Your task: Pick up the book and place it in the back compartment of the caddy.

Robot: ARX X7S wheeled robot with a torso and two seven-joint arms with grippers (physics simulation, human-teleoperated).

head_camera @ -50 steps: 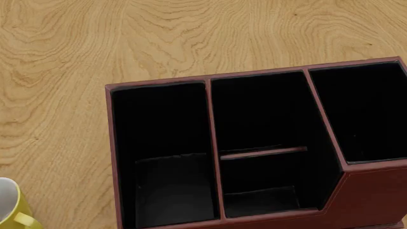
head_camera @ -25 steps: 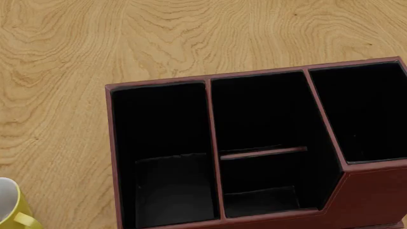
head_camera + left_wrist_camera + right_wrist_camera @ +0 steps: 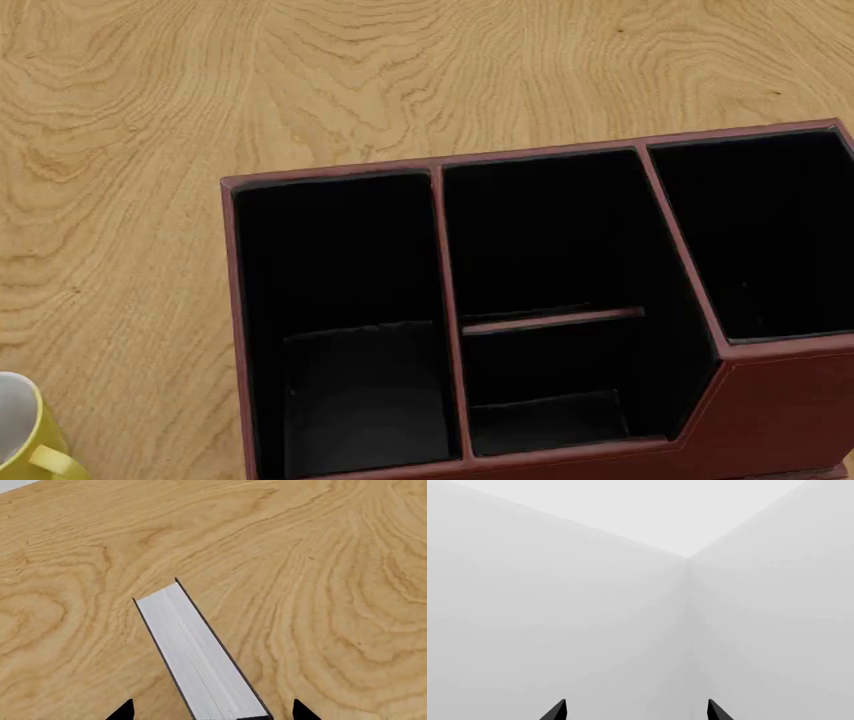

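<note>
The black book [image 3: 193, 650] stands on the wooden table with its white page edges facing my left wrist camera. My left gripper [image 3: 213, 711] is open; its two black fingertips [image 3: 123, 711] flank the book's near end with a gap on each side. The red-brown caddy [image 3: 238, 300] fills the lower right of the head view. Its back compartment [image 3: 547, 400] is the larger cell of the middle strip, beyond the thin cross divider [image 3: 554, 320], and holds nothing. My right gripper [image 3: 636, 711] is open and empty, facing bare white walls. Neither gripper nor the book shows in the head view.
A yellow-and-white mug [image 3: 24, 435] stands at the lower left edge of the head view, left of the caddy. The caddy's long side cells [image 3: 340, 300] and the smaller middle cell [image 3: 547, 230] hold nothing. Wooden table [image 3: 200, 90] lies beyond the caddy.
</note>
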